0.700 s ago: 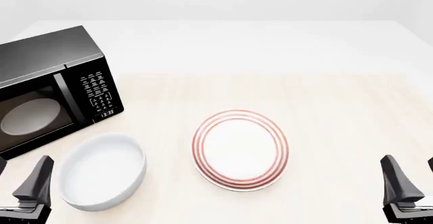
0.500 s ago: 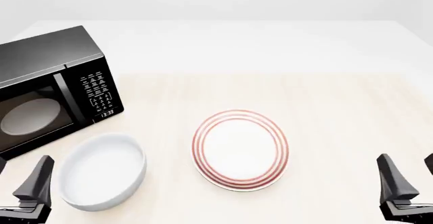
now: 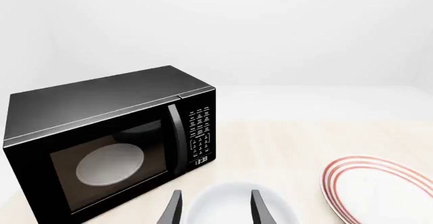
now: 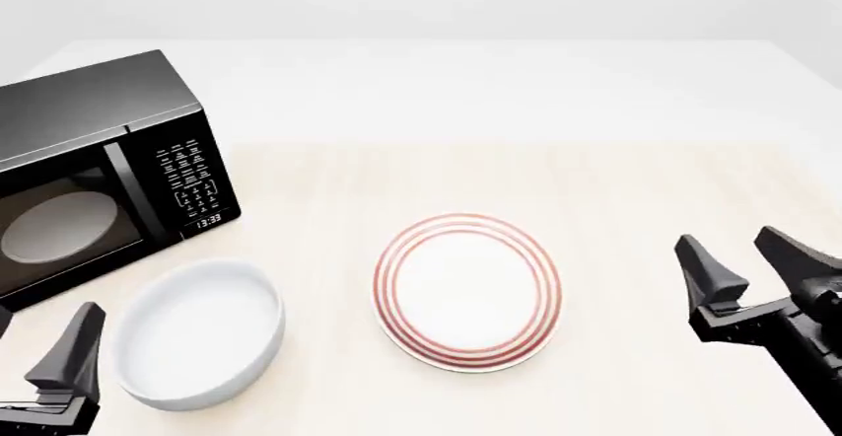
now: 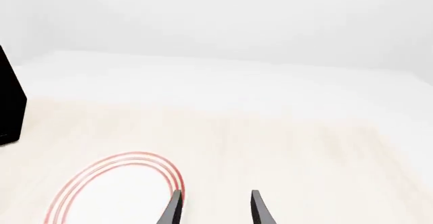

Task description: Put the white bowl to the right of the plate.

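The white bowl (image 4: 197, 332) sits on the table at the front left, just left of the plate (image 4: 467, 290), a flat white disc with red rings. My left gripper (image 4: 34, 345) is open at the table's front left corner, left of the bowl and apart from it. In the left wrist view its fingers (image 3: 174, 210) frame the bowl (image 3: 233, 206), with the plate (image 3: 379, 191) off to one side. My right gripper (image 4: 747, 260) is open and empty, right of the plate. The right wrist view shows that gripper (image 5: 216, 196) beside the plate (image 5: 111, 191).
A black microwave (image 4: 93, 180) with a pale turntable behind its door stands at the back left, close behind the bowl. Its corner shows in the right wrist view (image 5: 10, 107). Bare pale wood table (image 4: 632, 189) stretches right of the plate and behind it.
My right gripper has risen and moved forward and left, from the front right corner to beside the plate. The left gripper, bowl and plate have not moved.
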Motion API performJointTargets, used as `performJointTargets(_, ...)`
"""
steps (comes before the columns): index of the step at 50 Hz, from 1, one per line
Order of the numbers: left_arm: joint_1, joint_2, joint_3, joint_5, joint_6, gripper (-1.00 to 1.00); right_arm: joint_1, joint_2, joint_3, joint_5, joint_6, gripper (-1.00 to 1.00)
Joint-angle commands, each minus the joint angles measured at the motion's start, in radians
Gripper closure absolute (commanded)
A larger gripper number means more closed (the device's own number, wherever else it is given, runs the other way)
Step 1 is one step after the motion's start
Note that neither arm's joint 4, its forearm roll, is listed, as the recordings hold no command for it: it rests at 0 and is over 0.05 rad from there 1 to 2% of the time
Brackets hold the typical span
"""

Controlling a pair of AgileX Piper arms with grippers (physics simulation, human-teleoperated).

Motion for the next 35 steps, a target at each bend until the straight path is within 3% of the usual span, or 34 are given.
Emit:
performJointTargets(1, 0.000, 0.000, 0.000, 0.000, 0.000, -1.00, 0.135, 0.295, -0.196, -0.062, -0.020, -1.00)
performJointTargets(6, 0.000, 0.000, 0.000, 0.000, 0.000, -1.00, 0.167, 0.366, -0.265, -0.054, -0.022, -1.00)
performJointTargets(8, 0.000, 0.000, 0.000, 0.000, 0.000, -1.00, 0.191, 0.425, -0.317, -0.043, 0.007, -1.00)
performJointTargets(14, 0.000, 0.000, 0.000, 0.000, 0.000, -1.00, 0.242, 0.540, -0.414, -0.018, -0.023, -1.00)
performJointTargets(18, 0.000, 0.000, 0.000, 0.000, 0.000, -1.00, 0.285, 0.570, -0.475, 0.014, 0.012, -1.00)
performJointTargets(20, 0.000, 0.000, 0.000, 0.000, 0.000, -1.00, 0.312, 0.599, -0.509, 0.033, -0.007, -1.00)
performJointTargets(23, 0.000, 0.000, 0.000, 0.000, 0.000, -1.00, 0.337, 0.639, -0.558, 0.050, 0.006, -1.00)
performJointTargets(27, 0.000, 0.000, 0.000, 0.000, 0.000, -1.00, 0.345, 0.686, -0.617, 0.079, -0.017, -1.00)
performJointTargets(35, 0.000, 0.000, 0.000, 0.000, 0.000, -1.00, 0.373, 0.820, -0.732, 0.122, -0.003, -1.00)
